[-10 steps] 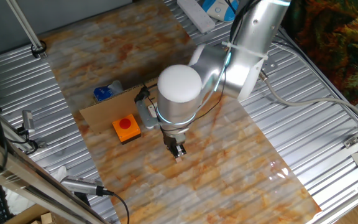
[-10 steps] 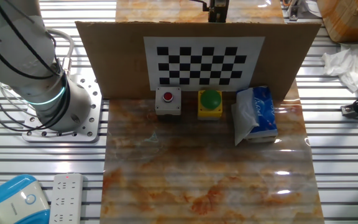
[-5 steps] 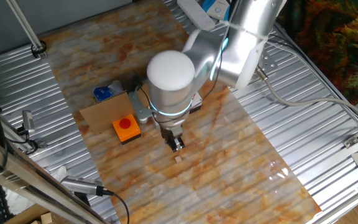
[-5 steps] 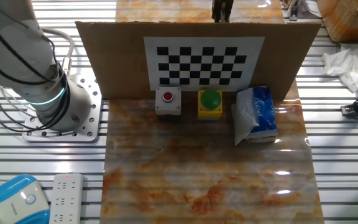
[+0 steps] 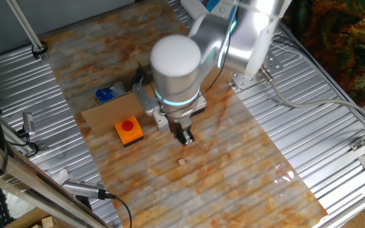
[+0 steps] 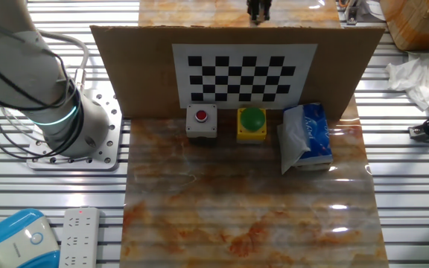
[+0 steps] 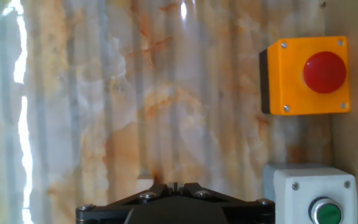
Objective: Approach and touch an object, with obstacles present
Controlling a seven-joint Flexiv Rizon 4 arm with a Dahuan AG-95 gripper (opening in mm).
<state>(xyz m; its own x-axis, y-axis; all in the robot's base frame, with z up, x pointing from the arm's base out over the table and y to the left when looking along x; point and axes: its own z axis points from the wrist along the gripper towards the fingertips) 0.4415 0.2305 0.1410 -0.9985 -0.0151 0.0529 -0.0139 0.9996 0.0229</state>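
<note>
gripper (image 5: 185,136) hovering above the tabletop (image 5: 233,158), fingers pressed together, holding nothing.
the cardboard strip (image 6: 140,74) stands upright across the tabletop's middle; orange button box (image 7: 306,76) and white button box (image 7: 309,196) sit just beside it.

The arm (image 5: 189,63) is swinging back over the bench (image 5: 233,158), carrying the fingers (image 5: 185,135) away from the small scrap (image 5: 181,162) and nearer the cardboard strip (image 5: 106,111).

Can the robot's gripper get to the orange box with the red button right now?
Probably yes. The gripper hangs on the orange box's side of the cardboard strip, with only bare table between them.
</note>
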